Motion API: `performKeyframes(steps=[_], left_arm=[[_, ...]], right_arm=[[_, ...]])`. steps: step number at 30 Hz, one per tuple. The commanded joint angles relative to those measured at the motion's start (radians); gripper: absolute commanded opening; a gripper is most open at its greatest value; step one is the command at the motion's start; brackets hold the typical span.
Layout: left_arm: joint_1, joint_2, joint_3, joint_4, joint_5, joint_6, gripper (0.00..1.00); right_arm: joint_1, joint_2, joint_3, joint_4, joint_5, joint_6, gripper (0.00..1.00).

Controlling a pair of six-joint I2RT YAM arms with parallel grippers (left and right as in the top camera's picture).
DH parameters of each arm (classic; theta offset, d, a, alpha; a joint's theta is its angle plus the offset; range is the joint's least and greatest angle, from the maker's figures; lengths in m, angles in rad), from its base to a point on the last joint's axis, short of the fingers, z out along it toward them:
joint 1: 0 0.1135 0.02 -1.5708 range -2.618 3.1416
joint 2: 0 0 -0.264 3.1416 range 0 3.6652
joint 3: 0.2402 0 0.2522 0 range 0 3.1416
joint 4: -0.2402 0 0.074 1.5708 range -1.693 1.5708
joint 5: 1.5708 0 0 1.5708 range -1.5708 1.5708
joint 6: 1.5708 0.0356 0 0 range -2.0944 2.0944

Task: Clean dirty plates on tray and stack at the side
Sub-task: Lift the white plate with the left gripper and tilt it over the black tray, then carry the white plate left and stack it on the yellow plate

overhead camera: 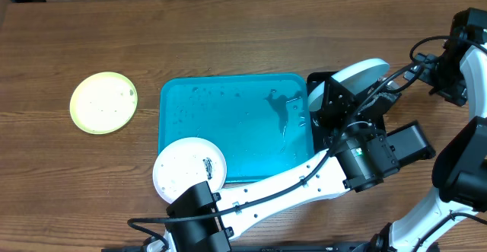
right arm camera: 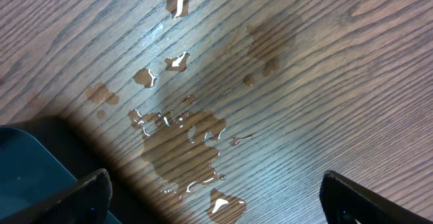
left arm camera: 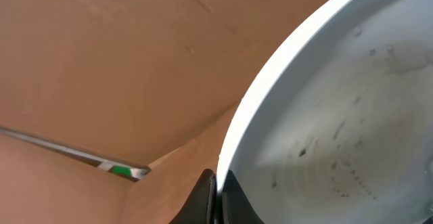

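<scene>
Left hand (left arm camera: 215, 198) tight on rim of pale plate (left arm camera: 338, 116), seemingly beside tray (overhead camera: 228, 115).

Overhead: looking straight down from high above the whole wooden worktop (overhead camera: 228, 31). Left wrist: pressed close against the rim of a pale plate (left arm camera: 352, 116), facing brown cardboard (left arm camera: 101, 61) beyond. Right wrist: aimed down, near a wet patch (right arm camera: 183, 143) of wood. Shared with overhead: that plate, and the worktop.
</scene>
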Motion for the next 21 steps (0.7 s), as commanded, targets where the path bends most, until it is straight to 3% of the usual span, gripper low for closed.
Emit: performKeyframes(steps=[1, 3, 5, 7, 12, 21], left_arm=[[0.009, 0.008, 0.027, 0.006, 0.034, -0.043, 0.04], [0.015, 0.008, 0.027, 0.003, 0.076, -0.067, 0.04], [0.028, 0.008, 0.026, -0.011, 0.210, -0.112, 0.04], [0.050, 0.008, 0.024, -0.038, 0.444, -0.153, 0.04], [0.128, 0.008, -0.016, -0.055, 0.838, -0.247, 0.04], [0.319, 0.009, -0.056, -0.100, 1.143, -0.314, 0.04]], right_arm=[[-0.002, -0.022, 0.008, 0.003, 0.003, 0.008, 1.00], [-0.002, -0.022, 0.008, 0.003, 0.003, 0.008, 1.00], [-0.002, -0.022, 0.008, 0.003, 0.003, 0.008, 1.00], [-0.002, -0.022, 0.008, 0.003, 0.003, 0.008, 1.00], [-0.002, -0.022, 0.008, 0.003, 0.003, 0.008, 1.00], [-0.002, -0.022, 0.008, 0.003, 0.003, 0.008, 1.00]])
